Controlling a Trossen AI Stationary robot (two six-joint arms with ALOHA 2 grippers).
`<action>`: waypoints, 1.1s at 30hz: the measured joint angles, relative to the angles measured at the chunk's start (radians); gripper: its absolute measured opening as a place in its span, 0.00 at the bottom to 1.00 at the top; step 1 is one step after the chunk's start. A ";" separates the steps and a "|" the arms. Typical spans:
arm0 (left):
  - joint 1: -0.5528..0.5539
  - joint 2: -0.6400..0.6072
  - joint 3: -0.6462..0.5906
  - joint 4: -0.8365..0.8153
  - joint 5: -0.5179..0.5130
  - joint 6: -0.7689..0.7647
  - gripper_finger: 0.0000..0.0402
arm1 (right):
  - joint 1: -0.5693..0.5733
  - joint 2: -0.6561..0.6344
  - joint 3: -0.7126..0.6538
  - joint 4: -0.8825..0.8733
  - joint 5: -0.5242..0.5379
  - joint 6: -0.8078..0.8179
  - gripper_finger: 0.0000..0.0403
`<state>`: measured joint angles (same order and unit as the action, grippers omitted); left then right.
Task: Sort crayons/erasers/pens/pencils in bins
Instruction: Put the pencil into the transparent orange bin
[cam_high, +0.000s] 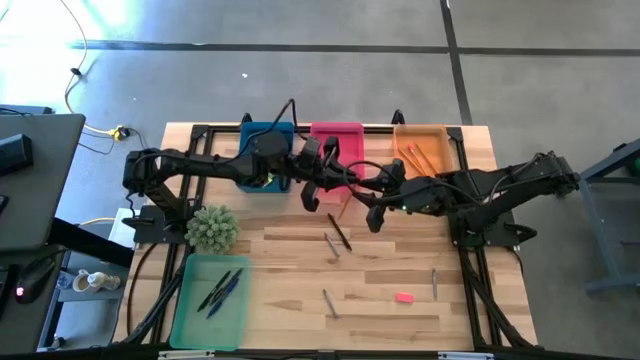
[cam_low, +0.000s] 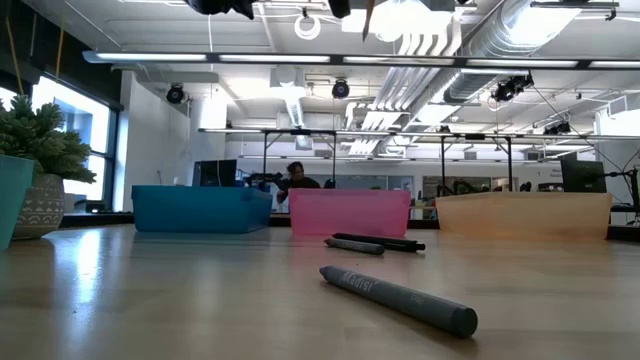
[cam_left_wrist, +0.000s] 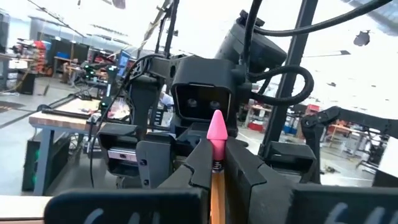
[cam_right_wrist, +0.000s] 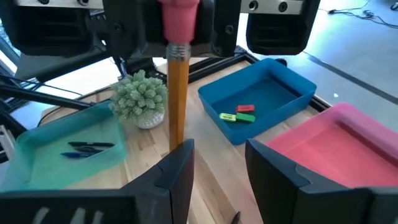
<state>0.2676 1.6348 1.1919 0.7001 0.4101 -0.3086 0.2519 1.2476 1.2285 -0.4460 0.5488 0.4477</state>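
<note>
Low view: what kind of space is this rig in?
Looks like an open industrial lab or workshop: exposed ducts and pipes under the ceiling, rows of framed workbenches with monitors, and a person seated at one beyond the bins.

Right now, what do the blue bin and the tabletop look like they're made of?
The shallow blue rectangular bin looks like moulded plastic: smooth, uniform colour, thin rounded walls. The light tabletop looks like wood planks, probably sealed: visible grain, board seams, and a soft sheen in the low view.
</note>
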 joint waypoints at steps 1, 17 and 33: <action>0.009 0.000 0.000 0.000 0.016 -0.003 0.01 | -0.002 0.000 0.000 -0.003 0.000 0.001 0.34; 0.085 -0.002 0.000 0.001 0.069 -0.019 0.01 | -0.064 0.000 0.000 -0.010 0.001 0.022 0.34; 0.091 -0.004 0.000 0.001 0.071 0.023 0.01 | -0.170 0.000 0.000 0.056 -0.131 -0.040 0.34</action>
<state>0.3584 1.6306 1.1919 0.7006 0.4813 -0.2852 0.0817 1.2480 1.2289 -0.3905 0.4176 0.4079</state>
